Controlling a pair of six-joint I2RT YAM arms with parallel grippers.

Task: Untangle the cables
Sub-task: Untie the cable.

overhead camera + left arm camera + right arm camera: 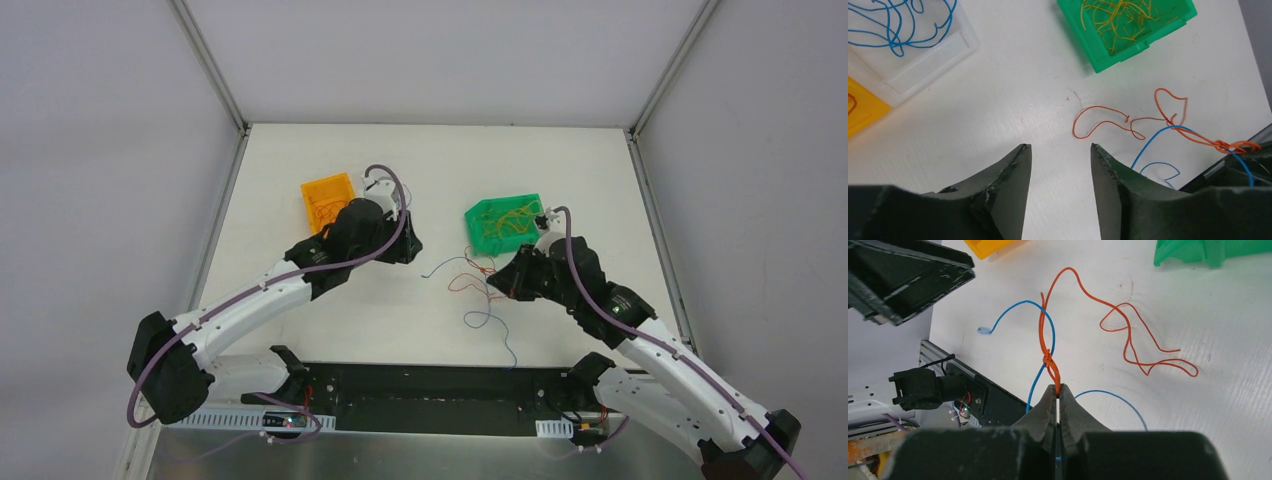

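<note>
Cables [478,285] lie loose on the white table [400,320], btw the two arms. An orange strand [1047,359] is twisted w/ a blue strand [1023,301] at a small knot. Right gripper [1057,390] is clenched on the orange strand just below that knot; can't tell if the blue one is pinched too. Left gripper [1060,165] hangs over bare table near the strands, jaws parted, nothing btw them. Green bin [470,222] w/ yellowish wires sits just beyond. Orange bin [312,190] is far left, w/ a clear bin [923,75] of blue wires beside it.
</note>
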